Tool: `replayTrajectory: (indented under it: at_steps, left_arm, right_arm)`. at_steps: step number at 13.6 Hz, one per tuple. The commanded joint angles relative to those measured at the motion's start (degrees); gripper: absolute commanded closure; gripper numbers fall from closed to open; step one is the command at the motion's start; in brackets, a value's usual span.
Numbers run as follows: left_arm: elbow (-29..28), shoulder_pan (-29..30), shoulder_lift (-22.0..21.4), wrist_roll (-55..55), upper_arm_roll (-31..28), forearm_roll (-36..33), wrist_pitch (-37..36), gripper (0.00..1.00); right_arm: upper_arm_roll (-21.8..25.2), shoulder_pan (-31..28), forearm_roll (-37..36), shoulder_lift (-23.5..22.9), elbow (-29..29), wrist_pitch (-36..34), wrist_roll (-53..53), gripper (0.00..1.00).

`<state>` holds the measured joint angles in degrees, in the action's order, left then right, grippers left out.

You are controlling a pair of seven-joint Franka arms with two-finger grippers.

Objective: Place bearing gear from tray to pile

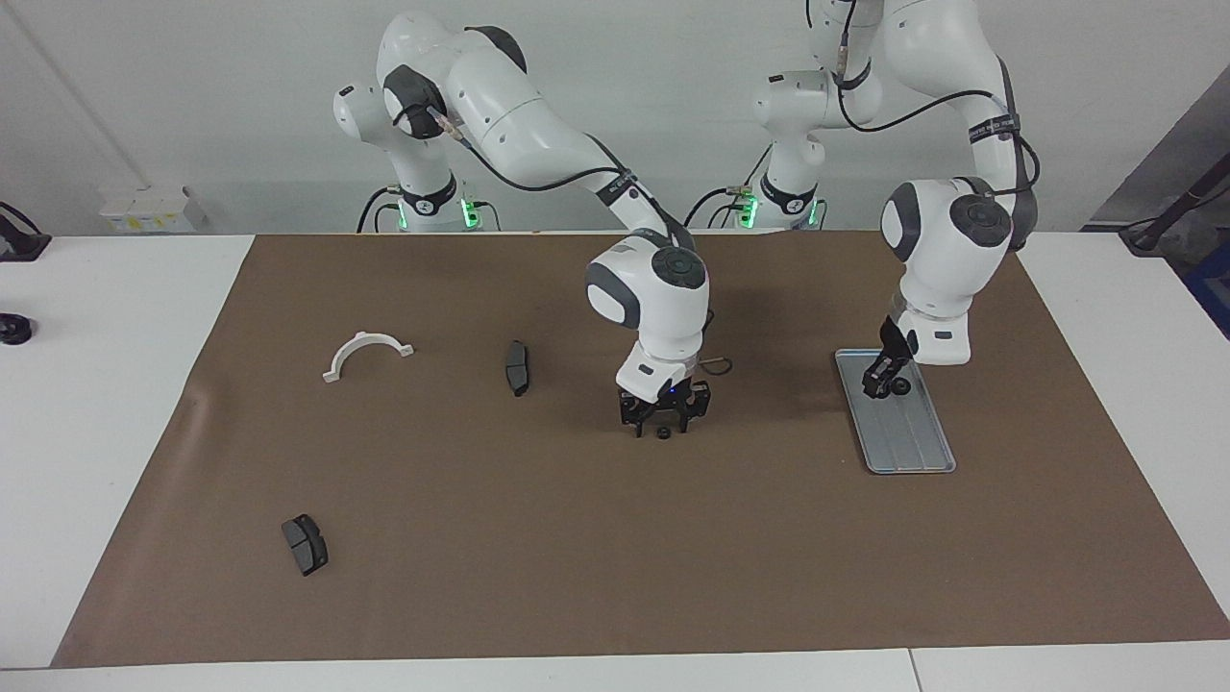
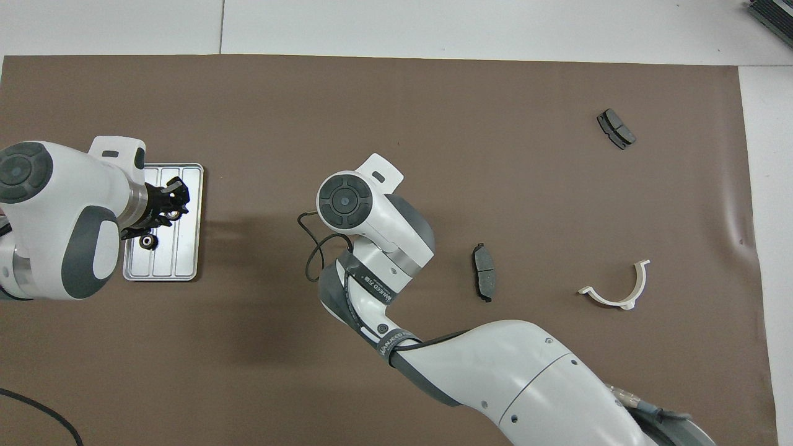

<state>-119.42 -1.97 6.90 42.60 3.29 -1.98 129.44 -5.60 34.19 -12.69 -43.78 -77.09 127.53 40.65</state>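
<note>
We can make out white lettering on the dark band (image 2: 370, 285) wrapped around the right arm's forearm, and more on a second band (image 2: 399, 339) lower down the same arm, but neither line can be read with certainty. A similar strap (image 1: 997, 126) on the left arm carries white print, also illegible to us. We find no other readable text.
</note>
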Motion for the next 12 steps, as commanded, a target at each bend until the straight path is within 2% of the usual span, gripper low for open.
replayTrajectory:
  at_steps: [1, 2, 4, 5, 8, 12]
  left_arm:
    - [-0.1, -0.5, -0.6, -1.2, -0.7, -1.0, -1.0, 1.00]
    - [-0.3, -0.5, -0.7, -2.2, -0.7, -1.0, -1.0, 1.00]
    - [-0.4, -0.5, -0.7, -3.1, -0.7, -1.0, -1.1, 1.00]
    - [-0.5, -0.5, -0.7, -3.3, -0.7, -1.0, -1.1, 1.00]
    - [-0.5, -0.6, -0.7, -3.3, -0.7, -1.0, -1.1, 1.00]
    - [-0.3, -0.7, -0.7, -3.3, -0.7, -1.0, -1.0, 1.00]
  right_arm:
    - [-0.4, -0.3, -0.8, 0.2, -1.0, 0.2, 0.2, 0.39]
    - [-0.4, -0.3, -0.7, 0.2, -0.8, 0.3, 0.2, 0.44]
    - [-0.4, -0.5, -0.4, 0.1, -0.4, 0.3, 0.2, 0.60]
    - [-0.4, -0.5, -0.4, 0.1, -0.4, 0.4, 0.3, 0.63]
    - [-0.4, -0.5, -0.3, 0.0, -0.4, 0.6, 0.3, 0.81]
    - [-0.4, -1.0, -0.3, -0.2, -0.3, 0.7, 0.3, 1.00]
